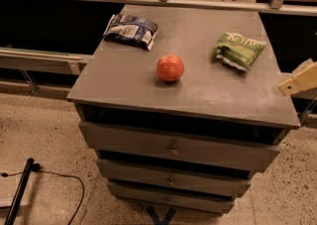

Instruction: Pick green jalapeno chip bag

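Note:
The green jalapeno chip bag [238,50] lies flat on the right rear part of the grey cabinet top [198,90]. It is glossy green with pale lettering and a whitish edge. My gripper [295,82] shows as a pale cream tip at the right edge of the view, at the cabinet's right edge, behind the front corner. It is to the right of the bag and nearer the front, apart from it, with nothing in it.
A red-orange ball [170,68] sits mid-top. A dark blue and white snack bag [131,30] lies at the rear left. The cabinet has several drawers [173,149]. A rail and shelf run behind it. A black cable and pole [20,189] lie on the floor at left.

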You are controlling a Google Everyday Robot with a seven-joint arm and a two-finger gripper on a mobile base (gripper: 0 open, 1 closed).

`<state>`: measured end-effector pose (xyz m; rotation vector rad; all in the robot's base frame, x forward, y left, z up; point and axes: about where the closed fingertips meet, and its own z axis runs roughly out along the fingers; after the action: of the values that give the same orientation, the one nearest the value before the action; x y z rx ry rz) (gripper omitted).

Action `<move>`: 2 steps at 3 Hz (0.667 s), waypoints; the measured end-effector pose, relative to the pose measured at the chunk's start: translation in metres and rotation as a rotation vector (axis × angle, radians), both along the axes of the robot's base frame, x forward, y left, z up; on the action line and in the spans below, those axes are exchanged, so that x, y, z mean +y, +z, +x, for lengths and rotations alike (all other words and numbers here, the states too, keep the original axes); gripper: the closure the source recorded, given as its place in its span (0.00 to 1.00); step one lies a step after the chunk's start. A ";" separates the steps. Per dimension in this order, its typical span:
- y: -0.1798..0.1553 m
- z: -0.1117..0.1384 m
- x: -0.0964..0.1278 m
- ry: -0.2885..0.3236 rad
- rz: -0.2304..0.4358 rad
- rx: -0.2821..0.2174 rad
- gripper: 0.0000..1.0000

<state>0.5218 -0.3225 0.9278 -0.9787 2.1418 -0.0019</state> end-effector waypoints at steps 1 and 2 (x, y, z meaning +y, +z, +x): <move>-0.005 0.014 0.006 -0.060 0.070 -0.023 0.00; -0.007 0.035 0.010 -0.122 0.172 -0.065 0.00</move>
<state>0.5564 -0.3129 0.9208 -0.7383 2.0999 0.0886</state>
